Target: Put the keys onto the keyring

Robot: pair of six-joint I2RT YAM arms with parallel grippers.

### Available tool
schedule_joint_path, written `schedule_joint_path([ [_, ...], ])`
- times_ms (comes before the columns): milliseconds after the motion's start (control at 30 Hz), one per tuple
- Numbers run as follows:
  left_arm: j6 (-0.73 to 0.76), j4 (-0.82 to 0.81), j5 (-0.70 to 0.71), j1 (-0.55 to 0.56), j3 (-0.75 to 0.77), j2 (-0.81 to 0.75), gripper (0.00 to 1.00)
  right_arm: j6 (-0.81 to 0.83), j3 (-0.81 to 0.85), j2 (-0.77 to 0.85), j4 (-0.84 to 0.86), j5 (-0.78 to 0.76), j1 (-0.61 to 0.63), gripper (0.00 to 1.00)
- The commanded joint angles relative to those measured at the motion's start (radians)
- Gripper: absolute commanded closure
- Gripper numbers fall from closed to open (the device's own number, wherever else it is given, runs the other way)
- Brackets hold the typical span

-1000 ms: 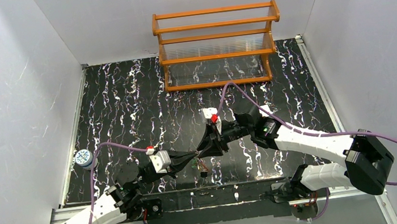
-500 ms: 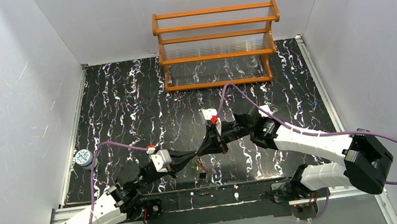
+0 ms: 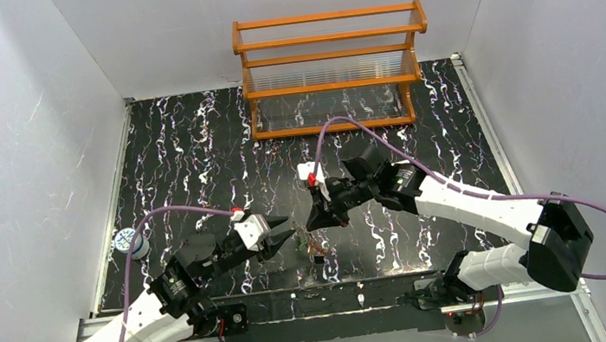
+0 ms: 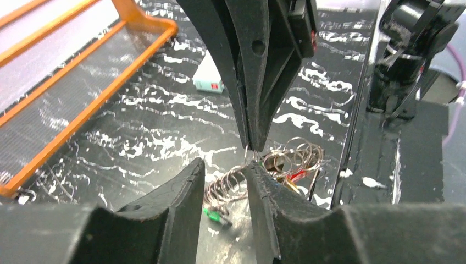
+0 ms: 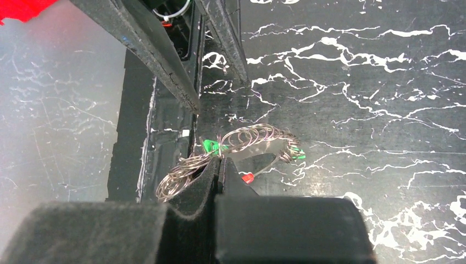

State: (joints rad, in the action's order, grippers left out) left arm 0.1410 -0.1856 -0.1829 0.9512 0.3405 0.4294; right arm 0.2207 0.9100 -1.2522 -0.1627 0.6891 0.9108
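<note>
The keyring [image 5: 250, 137] shows as a string of thin metal rings with a small red piece [image 5: 247, 177], hanging low over the dark marbled table. Green-headed keys [image 5: 209, 146] sit on the rings, one near each end; a yellowish bit [image 4: 289, 185] is half hidden. My right gripper [image 5: 220, 161] is shut on one ring of the string. In the top view it [image 3: 313, 225] holds the bundle [image 3: 316, 252] near the front edge. My left gripper [image 4: 224, 165] is open just left of it, the rings [image 4: 231, 184] lying beyond its gap and its right finger [image 4: 258, 187] close beside them.
An orange wooden rack [image 3: 331, 71] stands at the back of the table. A small blue-and-white round thing [image 3: 127, 242] sits at the left edge. A small white box [image 4: 209, 80] sits on my right gripper's wrist. The black base rail [image 3: 333, 298] runs along the front.
My left gripper has opened and drawn back a little from the rings. My right gripper shut on the ring string and shifted slightly toward the rack with it.
</note>
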Motion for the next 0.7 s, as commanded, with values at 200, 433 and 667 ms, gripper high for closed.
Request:
schedule_joint_path([
  [200,0.081,0.2,-0.049,0.001,0.083,0.089,0.64,0.08,0.193,-0.109,-0.233,-0.033,0.019,0.99],
  [433,0.059,0.095,-0.132,0.002,0.047,0.116,0.65,0.078,0.229,-0.153,-0.242,-0.065,0.065,0.99],
  [667,0.056,0.049,-0.133,0.001,0.028,0.17,0.74,0.078,0.242,-0.163,-0.241,-0.072,0.089,0.99],
])
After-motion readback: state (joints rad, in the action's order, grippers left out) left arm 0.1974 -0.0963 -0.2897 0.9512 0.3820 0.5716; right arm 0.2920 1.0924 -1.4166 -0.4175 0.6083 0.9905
